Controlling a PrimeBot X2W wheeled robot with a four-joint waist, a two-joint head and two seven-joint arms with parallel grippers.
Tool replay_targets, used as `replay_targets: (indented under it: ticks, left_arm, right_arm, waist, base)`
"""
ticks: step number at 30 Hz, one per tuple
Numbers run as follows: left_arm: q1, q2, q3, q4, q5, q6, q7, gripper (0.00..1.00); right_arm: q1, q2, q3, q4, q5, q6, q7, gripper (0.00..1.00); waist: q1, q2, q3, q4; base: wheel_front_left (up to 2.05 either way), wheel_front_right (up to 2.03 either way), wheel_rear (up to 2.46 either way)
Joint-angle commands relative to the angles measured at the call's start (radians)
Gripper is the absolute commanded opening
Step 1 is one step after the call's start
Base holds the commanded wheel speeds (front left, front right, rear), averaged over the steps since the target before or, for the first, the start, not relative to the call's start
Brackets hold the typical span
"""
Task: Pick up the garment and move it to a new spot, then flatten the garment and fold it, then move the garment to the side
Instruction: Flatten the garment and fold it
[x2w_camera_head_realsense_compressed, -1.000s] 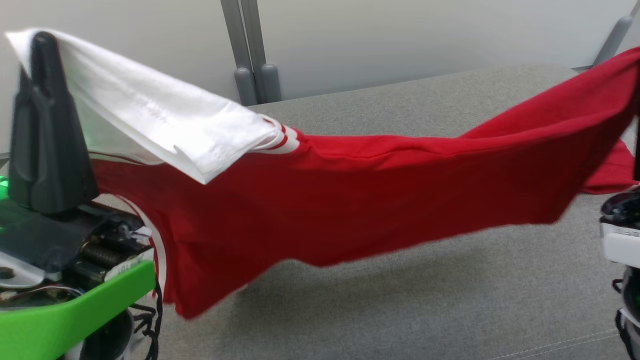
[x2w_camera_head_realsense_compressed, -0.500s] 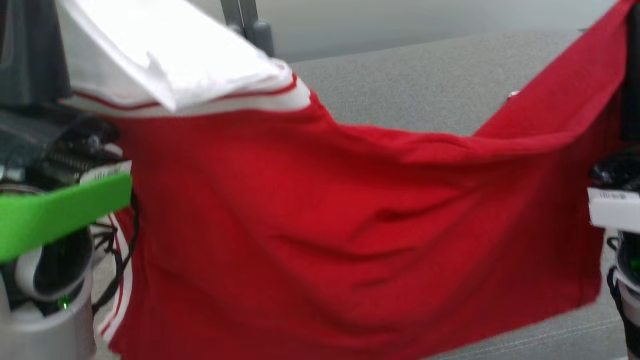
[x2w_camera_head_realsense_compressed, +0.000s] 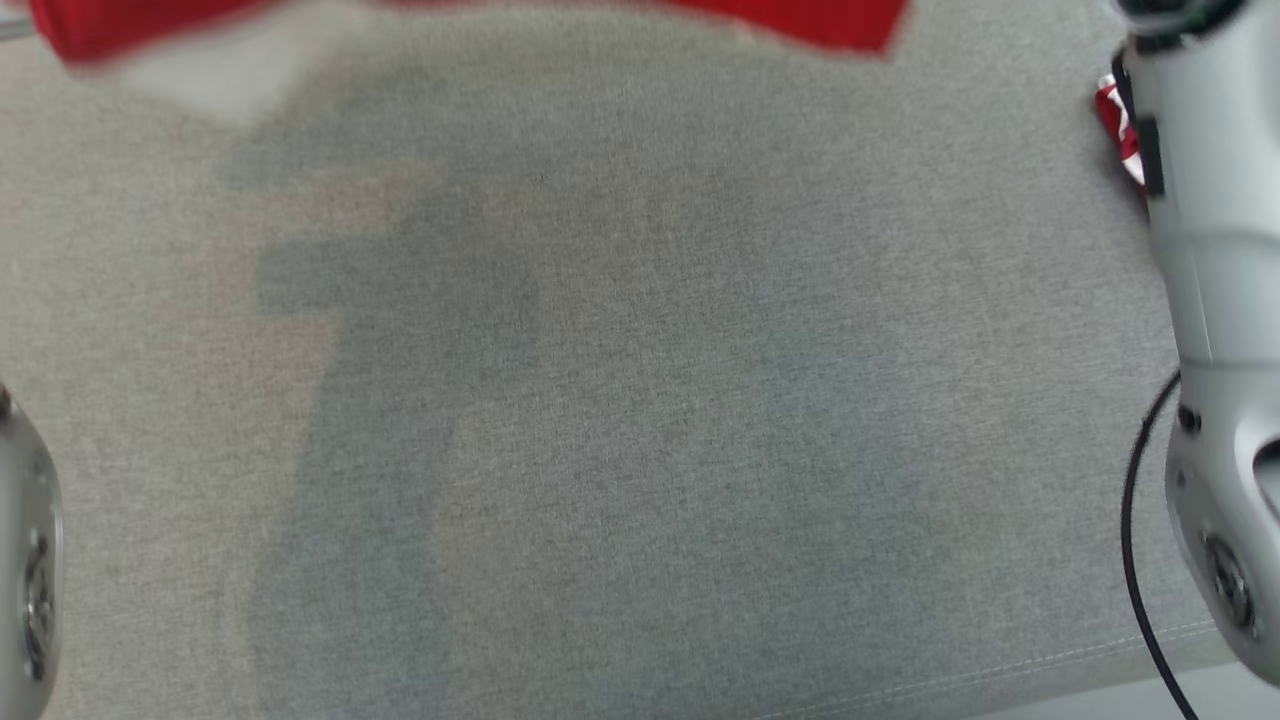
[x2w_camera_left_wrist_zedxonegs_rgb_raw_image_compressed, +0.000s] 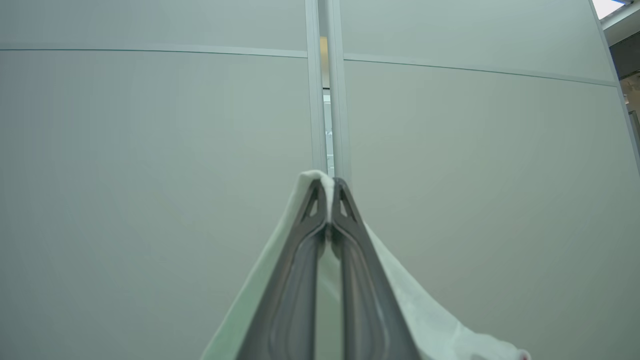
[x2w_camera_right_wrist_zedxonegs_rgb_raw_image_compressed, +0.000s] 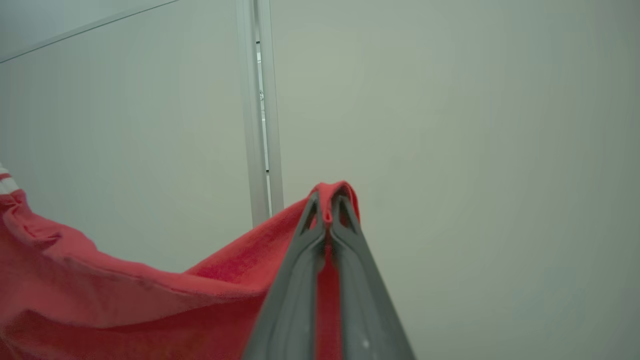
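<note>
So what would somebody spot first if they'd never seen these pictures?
The bright red cloth garment jumps out: it sags from the shut right gripper, which pinches a red edge. The left gripper pinches its white part. In the head view, a wide grey fabric surface stretches below.

The garment (x2w_camera_right_wrist_zedxonegs_rgb_raw_image_compressed: 125, 300), lower left, is soft matt red knit cloth. The left gripper (x2w_camera_left_wrist_zedxonegs_rgb_raw_image_compressed: 329, 192) and right gripper (x2w_camera_right_wrist_zedxonegs_rgb_raw_image_compressed: 327, 200) look like smooth dark plastic. The grey surface (x2w_camera_head_realsense_compressed: 640, 400) is matt woven fabric; the forearm (x2w_camera_head_realsense_compressed: 1200, 250), right edge, pale smooth plastic.
</note>
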Motion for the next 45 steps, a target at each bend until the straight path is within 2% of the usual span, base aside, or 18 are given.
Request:
replay_targets:
  ticks: [1, 4, 8, 13, 19, 24, 30, 37, 45]
  left_arm:
    - [-0.041, -0.009, -0.017, 0.053, 0.026, -0.009, -0.034, 0.0]
    - [-0.081, -0.022, -0.051, 0.181, 0.054, -0.024, -0.109, 0.0]
    - [-0.059, -0.04, -0.034, 0.298, 0.036, -0.024, -0.178, 0.0]
    - [0.035, -0.054, 0.0, 0.335, -0.007, -0.066, -0.207, 0.0]
    - [0.227, -0.067, 0.079, 0.164, -0.065, -0.103, -0.207, 0.0]
    - [0.392, -0.062, 0.126, 0.003, -0.121, -0.111, -0.207, 0.0]
    - [0.674, -0.057, 0.178, -0.195, -0.189, -0.112, -0.206, 0.0]
    - [1.009, -0.128, 0.207, -0.381, -0.21, -0.112, -0.206, 0.0]
    - [1.289, -0.201, 0.191, -0.495, -0.235, -0.112, -0.206, 0.0]
  right_arm:
    - [-0.049, 0.01, -0.004, 0.067, -0.025, 0.0, -0.021, 0.0]
    - [-0.116, 0.042, -0.013, 0.211, -0.071, 0.0, -0.053, 0.0]
    - [-0.123, 0.068, -0.028, 0.332, -0.088, 0.0, -0.068, 0.0]
    - [-0.041, 0.078, -0.026, 0.351, -0.083, 0.0, -0.067, 0.0]
    - [0.074, 0.081, -0.017, 0.293, -0.005, 0.0, -0.067, 0.0]
    - [0.169, 0.074, 0.012, 0.221, 0.089, 0.0, -0.067, 0.0]
    - [0.321, 0.043, 0.046, 0.095, 0.157, 0.0, -0.067, 0.0]
    - [0.538, 0.037, 0.038, -0.065, 0.169, 0.0, -0.067, 0.0]
    - [0.789, 0.051, -0.012, -0.204, 0.192, 0.0, -0.067, 0.0]
  waist:
    - [-0.0002, 0.0, 0.059, 0.006]
    - [-0.0002, 0.0, 0.113, 0.022]
    - [-0.0002, 0.0, 0.195, 0.036]
    - [-0.0002, 0.0, 0.264, 0.048]
    - [-0.0002, 0.0, 0.277, 0.05]
    - [-0.0002, 0.0, 0.257, 0.045]
    - [-0.0002, 0.0, 0.207, 0.047]
    - [-0.0002, 0.0, 0.126, 0.064]
    - [-0.0002, 0.0, 0.005, 0.089]
  base:
    - [0.0, 0.0, 0.0]
    - [0.0, 0.0, 0.0]
    - [0.0, 0.0, 0.0]
    - [0.0, 0.0, 0.0]
    - [0.0, 0.0, 0.0]
    - [0.0, 0.0, 0.0]
    - [0.0, 0.0, 0.0]
    - [0.0, 0.0, 0.0]
    - [0.0, 0.0, 0.0]
